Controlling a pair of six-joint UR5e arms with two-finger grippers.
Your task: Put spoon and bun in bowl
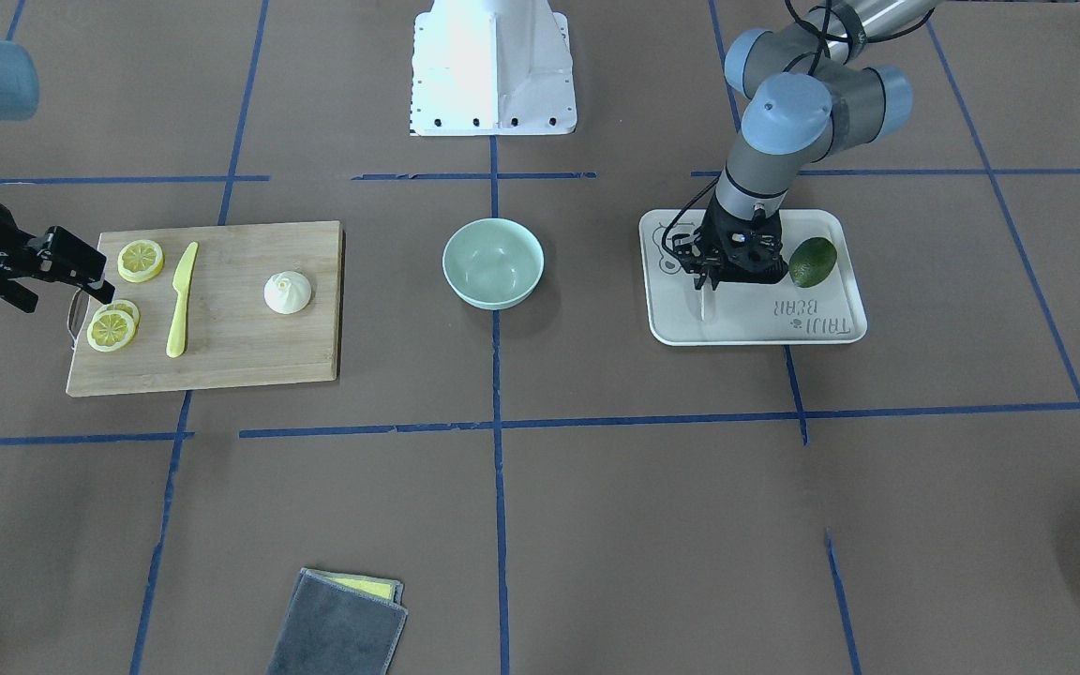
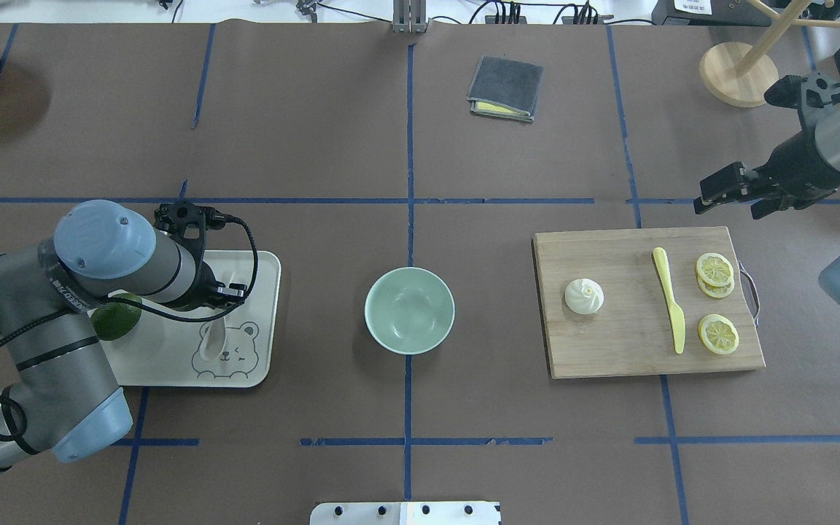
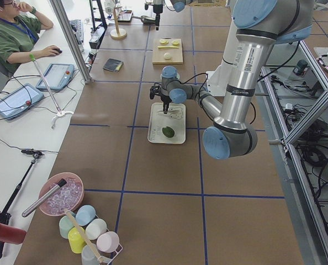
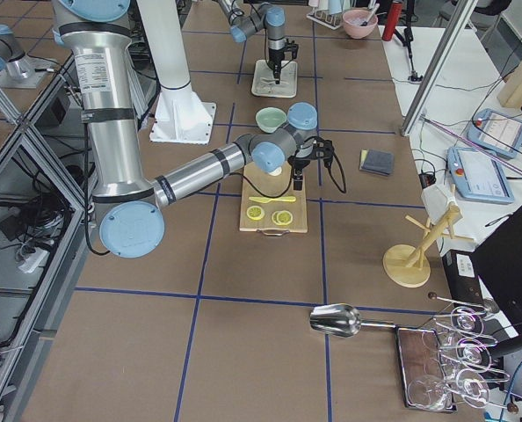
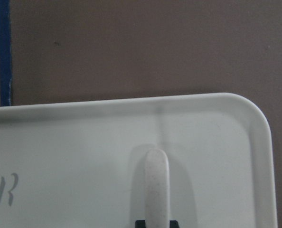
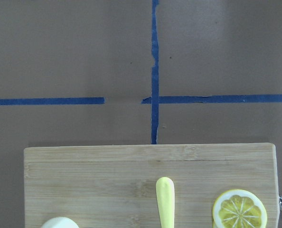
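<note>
— Why is the left pincer [image 1: 704, 284] held low over the tray [image 1: 831, 328]?
— The spoon [image 1: 705, 306] is laid there to be gripped, and it is now clenched. The right pincer [image 2: 726, 208] is held spread, and the bun [image 1: 288, 292] is set on the board [image 1: 240, 356].

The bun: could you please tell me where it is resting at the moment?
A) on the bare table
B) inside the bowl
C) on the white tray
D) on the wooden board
D: the bun sits on the board, well apart from the bowl, which has nothing in it.
</note>
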